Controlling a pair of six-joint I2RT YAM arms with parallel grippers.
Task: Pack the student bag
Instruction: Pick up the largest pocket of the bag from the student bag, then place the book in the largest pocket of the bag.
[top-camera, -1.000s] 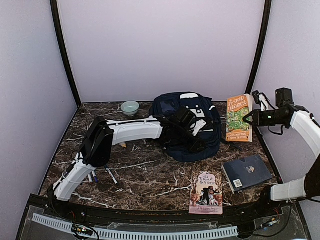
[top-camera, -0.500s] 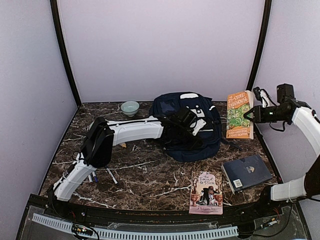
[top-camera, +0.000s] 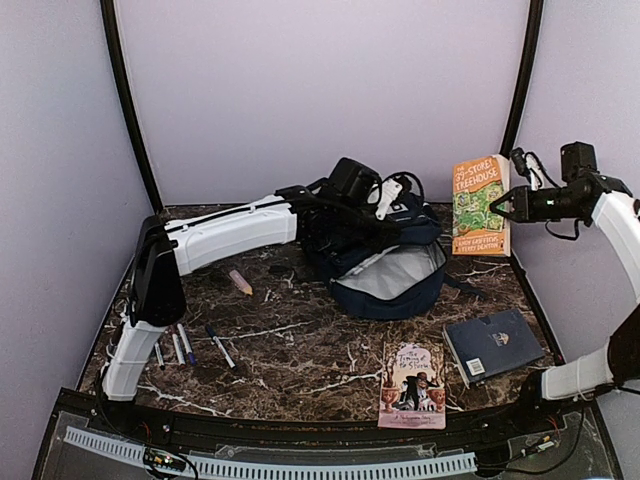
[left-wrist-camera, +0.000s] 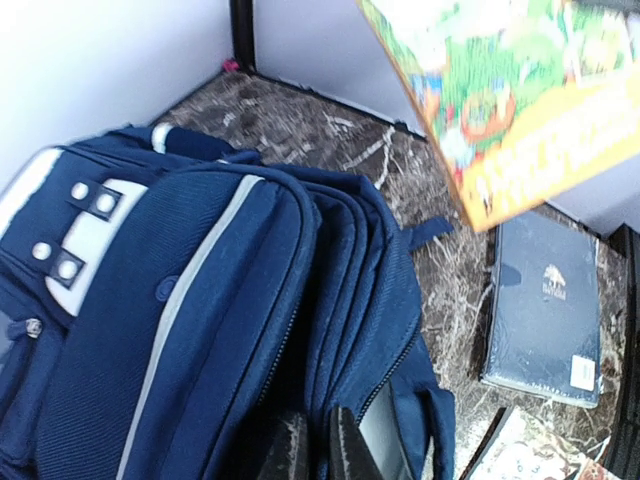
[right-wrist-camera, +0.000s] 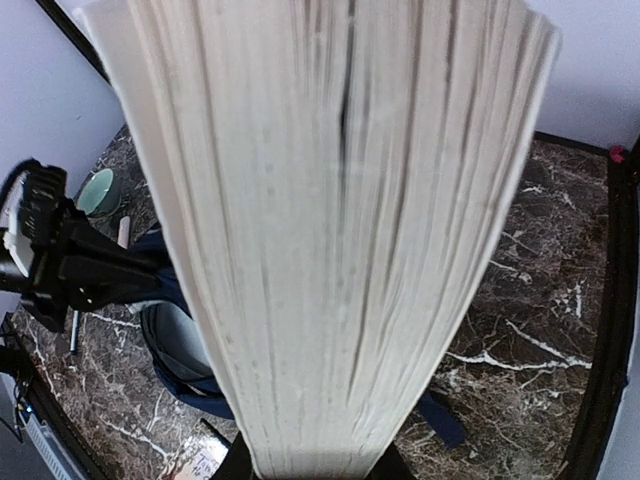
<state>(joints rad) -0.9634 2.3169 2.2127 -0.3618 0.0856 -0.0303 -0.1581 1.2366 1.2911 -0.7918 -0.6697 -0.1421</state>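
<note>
**A:** Where is the student bag (top-camera: 400, 300) sitting, and who is gripping what?

**B:** It is lying toward the far side of the marble table (top-camera: 300, 340). The left gripper (left-wrist-camera: 316, 448) is pinching the upper edge of its main pocket, jaws closed on the fabric. The mouth is gaping and the grey lining (top-camera: 395, 270) is showing.

**A:** And the right gripper (top-camera: 498, 207)?

**B:** It is clamping an orange paperback (top-camera: 478, 205) just right of the bag and above it. The book is standing upright, long axis vertical.

**A:** So which way is the book needing to go?

**B:** Leftward and down, I'm judging. The mouth is lying left of and below the book, and the right arm is the one carrying it. The book is probably needing to tip so a short edge is leading in.

**A:** Is anything getting in the way?

**B:** The left arm is reaching across the top of the bag, right at the mouth's rim, so clearance there is looking tight. A dark blue hardcover (top-camera: 493, 345) and another paperback (top-camera: 413, 385) are lying near-right of the bag, under the path. Pens (top-camera: 175, 345) are lying well off to the bag's left.
</note>
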